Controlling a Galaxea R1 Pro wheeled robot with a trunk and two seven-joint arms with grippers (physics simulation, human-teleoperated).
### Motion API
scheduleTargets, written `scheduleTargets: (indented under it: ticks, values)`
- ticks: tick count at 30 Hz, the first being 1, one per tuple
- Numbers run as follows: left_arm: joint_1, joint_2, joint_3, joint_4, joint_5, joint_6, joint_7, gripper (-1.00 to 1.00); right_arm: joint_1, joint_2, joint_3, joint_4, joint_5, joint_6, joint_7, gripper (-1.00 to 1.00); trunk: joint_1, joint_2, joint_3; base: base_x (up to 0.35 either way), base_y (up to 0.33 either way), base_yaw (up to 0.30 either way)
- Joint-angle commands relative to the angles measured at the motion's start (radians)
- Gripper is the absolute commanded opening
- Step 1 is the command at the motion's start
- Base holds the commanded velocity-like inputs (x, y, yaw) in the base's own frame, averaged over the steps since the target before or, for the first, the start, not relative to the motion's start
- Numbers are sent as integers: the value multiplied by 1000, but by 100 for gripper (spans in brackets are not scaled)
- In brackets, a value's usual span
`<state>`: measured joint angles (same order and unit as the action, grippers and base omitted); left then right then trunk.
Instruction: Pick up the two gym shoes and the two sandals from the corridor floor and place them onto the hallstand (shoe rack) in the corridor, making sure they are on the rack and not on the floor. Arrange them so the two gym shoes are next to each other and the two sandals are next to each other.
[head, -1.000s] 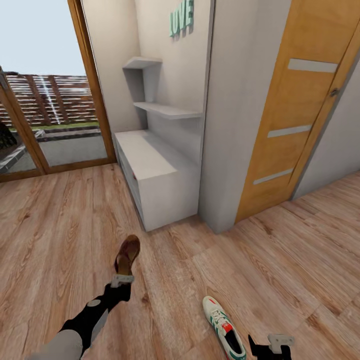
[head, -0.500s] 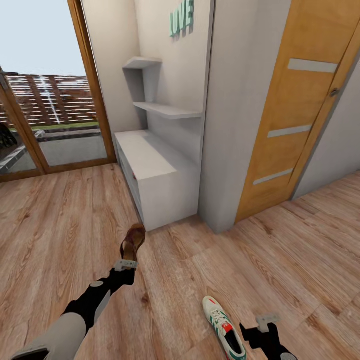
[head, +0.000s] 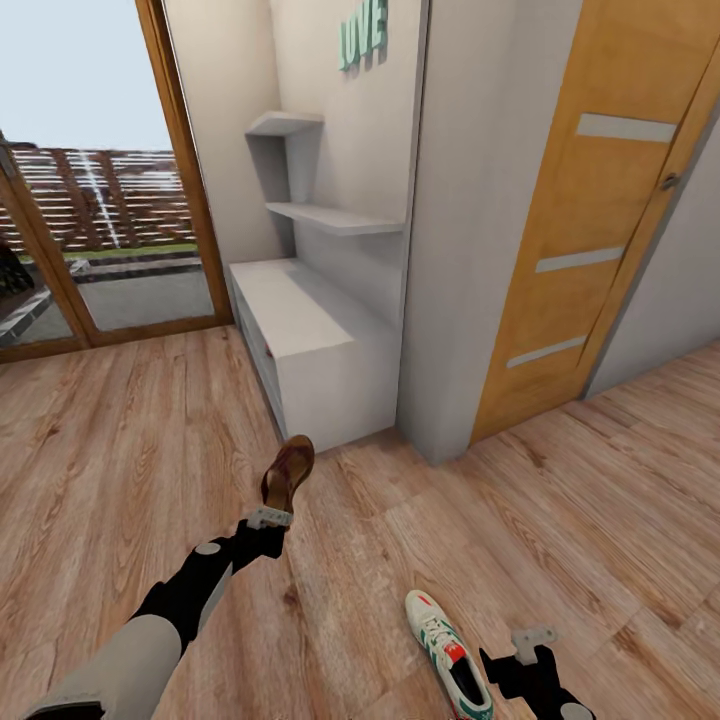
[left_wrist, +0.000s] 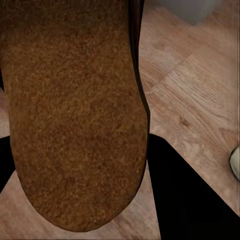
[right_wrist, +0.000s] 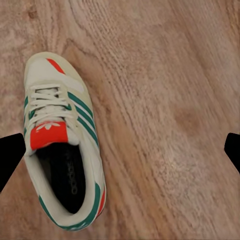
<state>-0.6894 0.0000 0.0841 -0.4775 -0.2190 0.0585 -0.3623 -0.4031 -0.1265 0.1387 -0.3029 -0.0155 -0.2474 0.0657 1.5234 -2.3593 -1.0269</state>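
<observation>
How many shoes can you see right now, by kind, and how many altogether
Sandals: 1, the sandal held in the left gripper above the floor.
Gym shoes: 1, the sneaker lying on the floor beside the open right gripper.
Total: 2 shoes.

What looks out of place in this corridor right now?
A gym shoe lies alone on the corridor floor, off the empty hallstand. The left gripper holds a sandal in the air.
</observation>
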Motion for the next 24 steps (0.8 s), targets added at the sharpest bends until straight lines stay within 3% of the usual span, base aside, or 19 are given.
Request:
scheduleTargets:
  ticks: [1,3,5,7,8,9,13,18,24]
  values:
    - [-2,-3,8,-12,-11,20,-19,-100,-1,-1,3,-1,-2,-3,2,100,4,-8,-5,0,0,0]
    - [-16,-13,7,-58,-12,102,-91,-100,-1,0,3,-20,5,0,2,100,11,-22,-13,0,0,0]
    - [-35,-15,7,-70,-12,125,-109,-100,-2,0,3,-44,26,0,14,100,19,-36,-22,0,0,0]
    - [-61,-13,6,-75,-15,141,-115,-100,-2,0,1,-61,57,0,76,100,27,-50,-31,0,0,0]
    - [-85,-13,6,-76,-16,198,-118,-100,-2,-2,0,-87,71,0,130,100,31,-57,-36,0,0,0]
    - [-94,-15,7,-75,-15,239,-122,-100,-2,-3,-1,-99,75,0,143,100,34,-64,-41,0,0,0]
    - [-95,-15,7,-75,-14,250,-124,-100,-2,-15,-4,-103,76,0,145,100,50,-92,-59,0,0,0]
    - [-104,-20,5,-81,-15,258,-121,-100,-2,-58,-7,-122,75,1,145,100,69,-127,-83,0,0,12]
    - [-115,-23,-45,-82,-19,268,-120,-100,-2,-74,-9,-197,75,60,143,100,78,-142,-114,0,0,57]
